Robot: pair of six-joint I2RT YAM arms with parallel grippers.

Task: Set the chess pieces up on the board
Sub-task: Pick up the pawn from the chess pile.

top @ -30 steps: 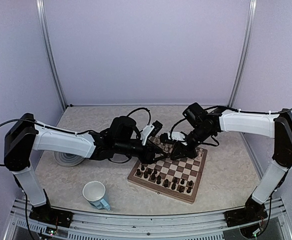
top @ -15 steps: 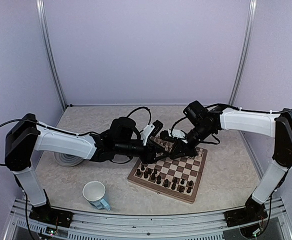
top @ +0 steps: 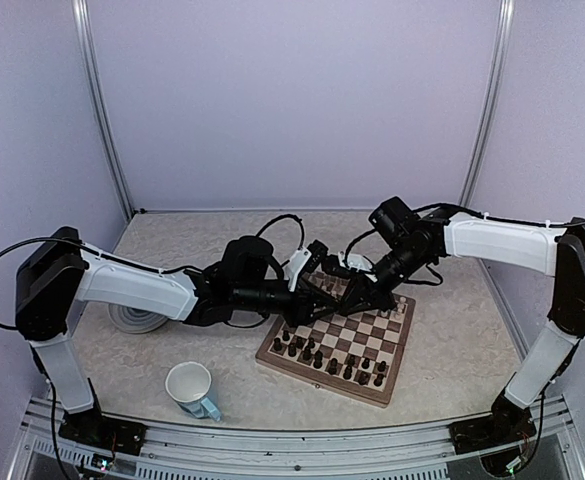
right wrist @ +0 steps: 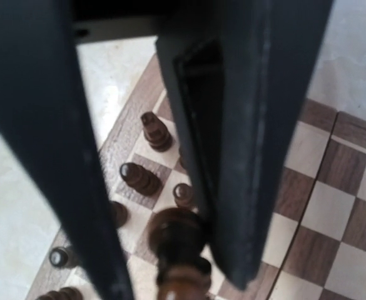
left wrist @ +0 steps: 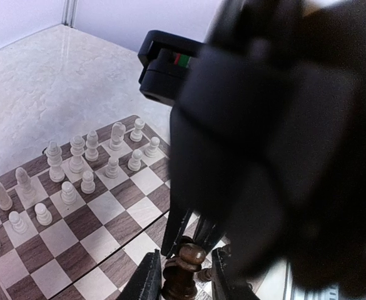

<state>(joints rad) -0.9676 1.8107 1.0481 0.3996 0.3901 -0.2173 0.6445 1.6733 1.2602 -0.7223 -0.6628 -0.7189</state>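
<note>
The board [top: 317, 380] lies at centre right, with dark chess pieces [top: 322, 355] on its near rows and cream pieces [left wrist: 76, 169] on the far rows. My two grippers meet above the board's far left part. My right gripper is shut on a dark brown piece [left wrist: 184, 269], which lies lengthwise between its fingers with the head outward. My left gripper is closing, its fingers straddling that piece's head [right wrist: 176, 234]. More dark pieces [right wrist: 139, 178] stand below.
A round grey plate [top: 137, 318] sits at the left, partly under my left arm. A white cup with a blue handle [top: 190, 388] stands near the front left. Metal frame posts and purple walls enclose the table.
My left gripper has closed further around the dark piece. My right gripper has shifted slightly, and the two grippers now meet around the piece.
</note>
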